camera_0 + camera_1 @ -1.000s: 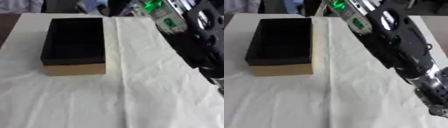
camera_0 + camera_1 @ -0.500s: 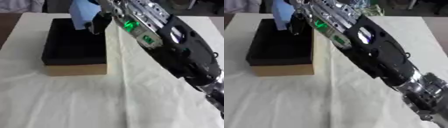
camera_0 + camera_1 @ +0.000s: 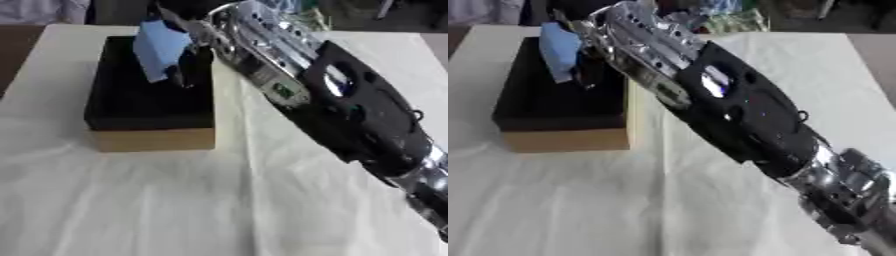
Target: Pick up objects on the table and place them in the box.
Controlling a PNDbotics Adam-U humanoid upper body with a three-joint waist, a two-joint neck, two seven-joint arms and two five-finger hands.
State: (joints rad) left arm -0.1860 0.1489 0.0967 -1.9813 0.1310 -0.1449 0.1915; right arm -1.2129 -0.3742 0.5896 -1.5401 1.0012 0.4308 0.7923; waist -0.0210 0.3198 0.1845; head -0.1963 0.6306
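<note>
Reaching diagonally across the table, right hand (image 3: 188, 47) fingers opening to let go of a light-blue object (image 3: 160, 49), over the box (image 3: 149, 105)

Both eye views soft overall, edges smeared, fine detail lost. Light is even and diffuse, moderately bright, no hard shadows; white tablecloth (image 3: 175, 200) reads cream and slightly washed out, folds show only as faint grey creases. Box (image 3: 150, 100) interior is near-black, no detail inside; its tan front wall is evenly lit. Silver parts of the right arm (image 3: 737, 125) carry bright specular streaks and a blown white patch on the black shell. Blue object (image 3: 160, 50) by the right hand (image 3: 188, 47) is blurred, edges undefined. Far background dark and out of focus.
</note>
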